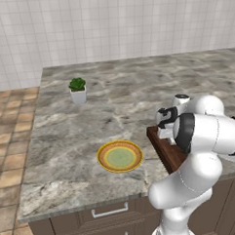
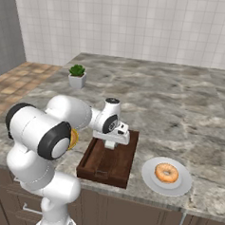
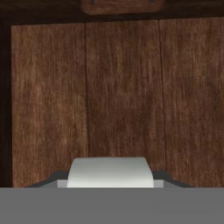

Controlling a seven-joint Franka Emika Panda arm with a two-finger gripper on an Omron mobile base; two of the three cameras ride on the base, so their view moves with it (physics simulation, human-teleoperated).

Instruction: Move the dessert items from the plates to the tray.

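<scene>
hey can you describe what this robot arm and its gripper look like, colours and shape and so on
The arm is glossy white, built from thick rounded segments with bulbous elbows, joined by dark black bands at the joints. A short white cylinder with a dark cap tops the wrist. The gripper is a compact white block with dark trim. No cables show.

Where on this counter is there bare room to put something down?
Bare marble lies between the potted plant and the yellow-rimmed plate, and along the tiled wall behind everything. The front edge is crowded: tray with the gripper over it, then the white plate holding the donut.
</scene>
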